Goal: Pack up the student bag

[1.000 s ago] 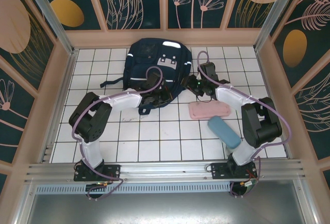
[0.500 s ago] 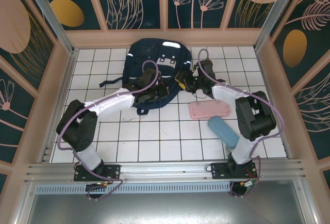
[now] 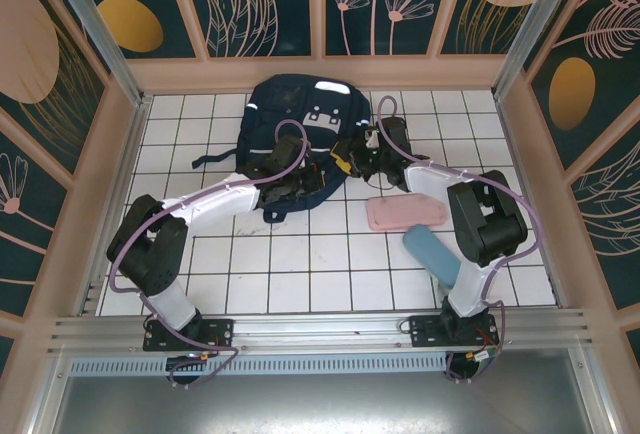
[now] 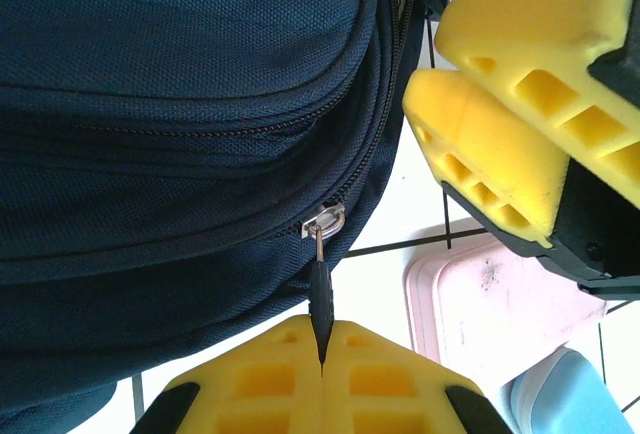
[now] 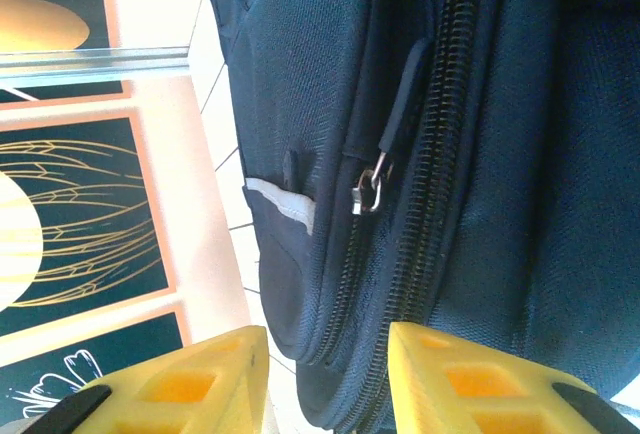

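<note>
My left gripper (image 4: pixel 322 349) pinches the zipper pull (image 4: pixel 320 294), my right gripper (image 5: pixel 325 346) gapes open, so the unbraced student bag (image 4: pixel 150 104) may drag.

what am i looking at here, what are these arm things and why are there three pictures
Two robot arms are bolted at the near edge of a white tiled table. The overhead picture comes from a fixed camera above and behind them. The other two come from a camera on each wrist. On the table lie the student bag, a pink case and a blue case. The left tool is shut on a zip pull of the bag. The right tool is open beside the bag, holding nothing.
</note>
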You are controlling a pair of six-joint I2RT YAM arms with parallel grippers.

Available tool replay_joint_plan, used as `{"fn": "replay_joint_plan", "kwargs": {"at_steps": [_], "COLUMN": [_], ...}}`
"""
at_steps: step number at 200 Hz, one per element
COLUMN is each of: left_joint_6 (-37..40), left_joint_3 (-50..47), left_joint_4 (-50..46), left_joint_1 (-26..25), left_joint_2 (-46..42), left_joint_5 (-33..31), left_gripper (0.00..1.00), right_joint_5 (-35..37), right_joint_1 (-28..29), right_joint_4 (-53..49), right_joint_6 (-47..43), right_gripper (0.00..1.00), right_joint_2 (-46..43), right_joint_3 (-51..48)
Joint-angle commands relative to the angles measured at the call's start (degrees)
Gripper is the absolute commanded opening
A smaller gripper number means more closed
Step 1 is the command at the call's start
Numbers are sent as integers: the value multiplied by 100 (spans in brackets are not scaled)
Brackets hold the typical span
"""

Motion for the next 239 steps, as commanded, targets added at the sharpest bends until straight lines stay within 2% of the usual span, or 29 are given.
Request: {"fn": "replay_joint_plan", "kwargs": {"at_steps": [1,29,75,129,207,239], "left_joint_6": [153,155,155,142,212,266], "left_joint_3": [-52,-69,-114,-105,-140,-164], "left_joint_4": [190,251,328,327,462,506], "left_joint_1": [24,25,31,27,28,23], "left_joint_2": [-231,-248,-295,-314,-345,-328], "left_joint_5": [-67,-17,25,-92,154,219], "left_gripper": [0,0,0,0,0,0], "right_joint_5": [-102,27,118,467,-343,-745], "right_joint_1": [53,121,124,124,132,145], "right_joint_4": [52,-429,-545,-652,-93,887], "right_joint_6": [-56,-159,-52,21,411,913], "right_gripper": [37,37,37,46,45,46], "right_joint_2": [-53,229,495,368,846,956], "right_joint_3": [176,444,477,271,620,552]}}
